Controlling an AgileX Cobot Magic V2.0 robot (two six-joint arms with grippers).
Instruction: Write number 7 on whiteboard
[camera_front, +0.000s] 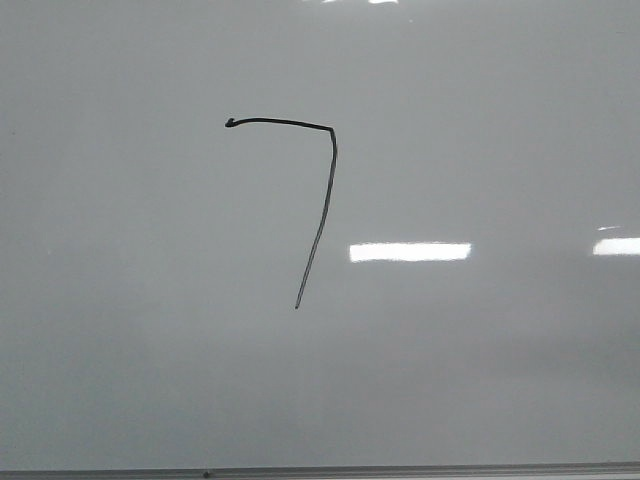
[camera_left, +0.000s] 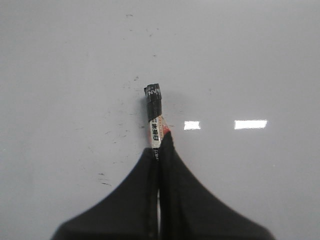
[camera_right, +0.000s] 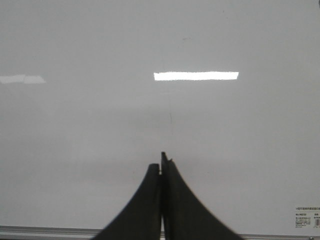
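A black number 7 (camera_front: 322, 200) is drawn on the whiteboard (camera_front: 150, 350) in the front view, with a hooked top stroke and a long slanting downstroke. No gripper shows in the front view. In the left wrist view my left gripper (camera_left: 160, 142) is shut on a marker (camera_left: 154, 112) with a white labelled body and black tip, held over the whiteboard (camera_left: 60, 75); the 7 is out of that view. In the right wrist view my right gripper (camera_right: 161, 165) is shut and empty over the whiteboard (camera_right: 75, 140).
The board's grey metal frame edge (camera_front: 400, 471) runs along the near side, and shows in the right wrist view (camera_right: 45, 231). Bright glare patches (camera_front: 410, 251) lie on the board. Faint old marker specks (camera_left: 102, 177) show near the left gripper. A small label (camera_right: 306, 215) sits at a corner.
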